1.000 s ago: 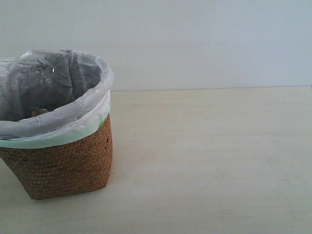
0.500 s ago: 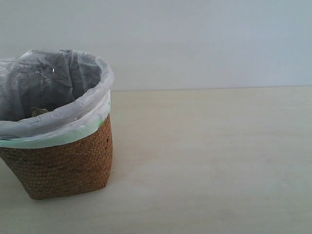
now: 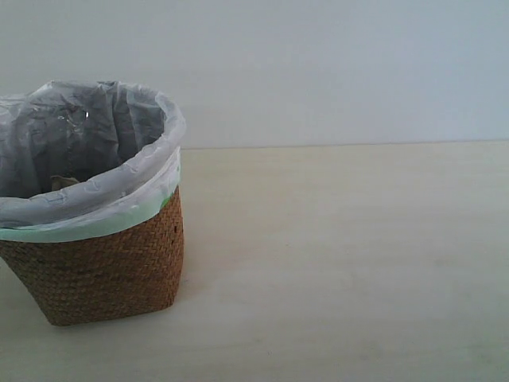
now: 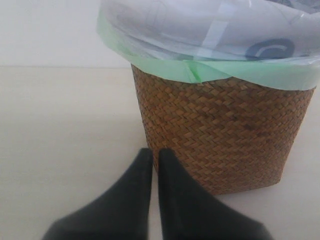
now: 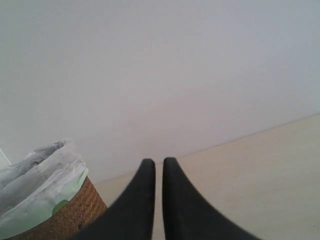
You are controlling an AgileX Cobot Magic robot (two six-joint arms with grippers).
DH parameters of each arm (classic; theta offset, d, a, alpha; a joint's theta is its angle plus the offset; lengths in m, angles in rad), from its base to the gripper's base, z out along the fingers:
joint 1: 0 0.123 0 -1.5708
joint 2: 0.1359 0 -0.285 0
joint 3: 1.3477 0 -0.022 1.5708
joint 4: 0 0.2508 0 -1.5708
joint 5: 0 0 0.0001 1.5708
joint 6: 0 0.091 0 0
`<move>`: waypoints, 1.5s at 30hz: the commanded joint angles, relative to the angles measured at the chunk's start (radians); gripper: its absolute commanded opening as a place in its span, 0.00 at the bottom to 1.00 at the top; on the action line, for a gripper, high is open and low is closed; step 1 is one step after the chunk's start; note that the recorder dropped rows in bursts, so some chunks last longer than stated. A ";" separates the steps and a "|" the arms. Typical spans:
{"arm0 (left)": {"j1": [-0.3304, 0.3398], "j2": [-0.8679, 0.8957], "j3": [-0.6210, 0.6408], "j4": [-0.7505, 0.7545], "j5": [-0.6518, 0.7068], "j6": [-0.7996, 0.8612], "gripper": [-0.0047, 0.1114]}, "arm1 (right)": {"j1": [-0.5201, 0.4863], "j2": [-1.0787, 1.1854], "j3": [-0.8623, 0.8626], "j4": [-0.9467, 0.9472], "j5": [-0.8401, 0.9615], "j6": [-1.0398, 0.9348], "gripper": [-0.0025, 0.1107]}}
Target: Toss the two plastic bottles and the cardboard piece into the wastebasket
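The left fingers are pressed together with only a hairline slit between them, pinching nothing. They sit well above the counter, and their tips point at the woven wall of the wicker wastebasket, near its base. Whether they touch the weave cannot be told. The right fingers are likewise pressed together and hold nothing. They are aimed at the pale wall behind the counter's far edge, with the wastebasket well apart from them.

In the exterior view the wastebasket stands upright toward the counter's left edge, nearer the front edge than the far one. A translucent white bag liner with a pale green hem is folded out over its rim. Inside, a small beige corner pokes up just behind the near rim. Too little of it shows to name it. The liner hides the rest of the contents, and the left wrist view shows only a dark ring-shaped mark through the plastic.
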 commanded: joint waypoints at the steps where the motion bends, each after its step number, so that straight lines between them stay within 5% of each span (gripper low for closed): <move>1: 0.004 -0.004 0.004 -0.003 -0.005 0.003 0.07 | -0.007 -0.006 0.005 0.024 -0.010 0.024 0.03; 3: 0.004 -0.004 0.004 -0.003 -0.005 0.003 0.07 | -0.007 -0.006 0.005 0.170 -0.003 -0.082 0.03; 8: 0.004 -0.004 0.004 -0.003 -0.005 0.003 0.07 | -0.007 -0.006 0.005 0.606 0.074 -0.714 0.03; 16: 0.004 -0.004 0.004 -0.003 -0.005 0.003 0.07 | -0.007 -0.006 0.005 0.603 0.251 -1.033 0.03; 22: 0.004 -0.004 0.004 -0.003 -0.005 0.003 0.07 | -0.007 -0.006 0.005 0.583 0.424 -1.046 0.03; 45: 0.004 -0.004 0.004 -0.003 -0.005 0.003 0.07 | -0.007 -0.006 0.005 0.583 0.424 -1.005 0.03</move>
